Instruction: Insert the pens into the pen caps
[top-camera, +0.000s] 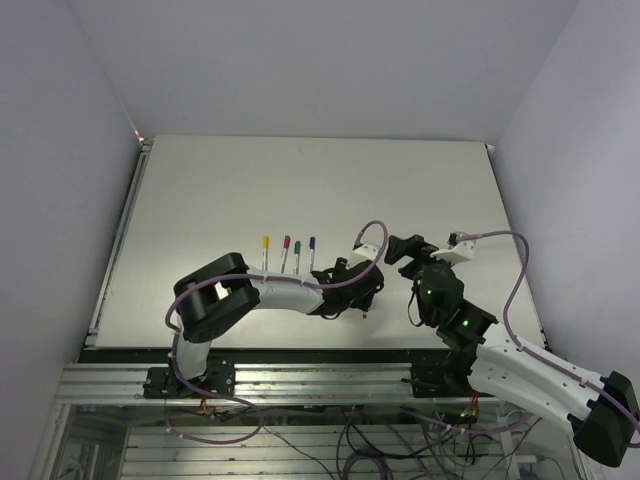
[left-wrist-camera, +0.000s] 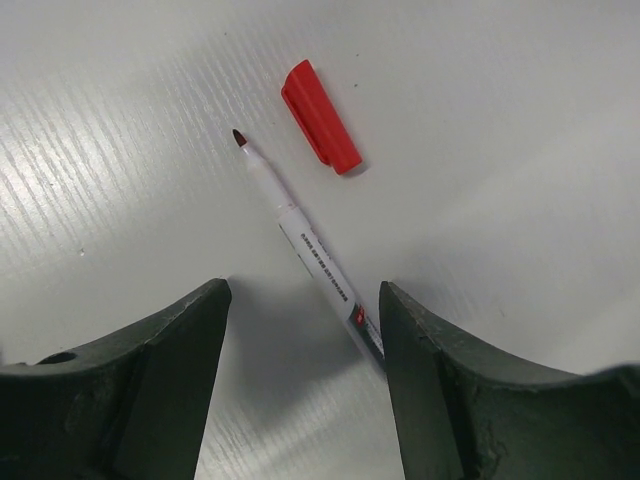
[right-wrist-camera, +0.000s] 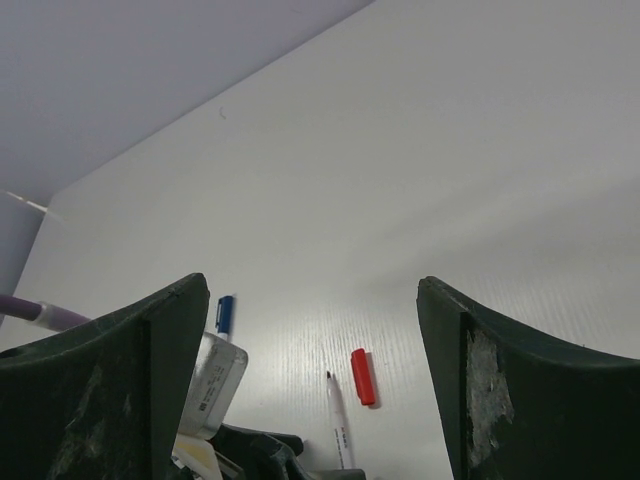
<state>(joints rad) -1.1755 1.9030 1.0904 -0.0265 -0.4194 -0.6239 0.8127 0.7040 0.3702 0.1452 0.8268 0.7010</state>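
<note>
An uncapped white pen (left-wrist-camera: 310, 250) with a dark red tip lies flat on the table. A red cap (left-wrist-camera: 320, 117) lies loose beside its tip, apart from it. My left gripper (left-wrist-camera: 305, 290) is open and low over the pen's rear end, which runs under the right finger (left-wrist-camera: 450, 380). My right gripper (right-wrist-camera: 312, 285) is open and empty, held above the table, looking at the same pen (right-wrist-camera: 338, 415) and red cap (right-wrist-camera: 362, 377). In the top view the left gripper (top-camera: 358, 288) and right gripper (top-camera: 402, 248) are close together.
Several capped pens lie in a row left of the grippers: yellow (top-camera: 265, 250), purple (top-camera: 286, 250), green (top-camera: 298, 255) and blue (top-camera: 312, 250). The blue-capped one also shows in the right wrist view (right-wrist-camera: 224, 312). The white table (top-camera: 320, 180) is walled on three sides.
</note>
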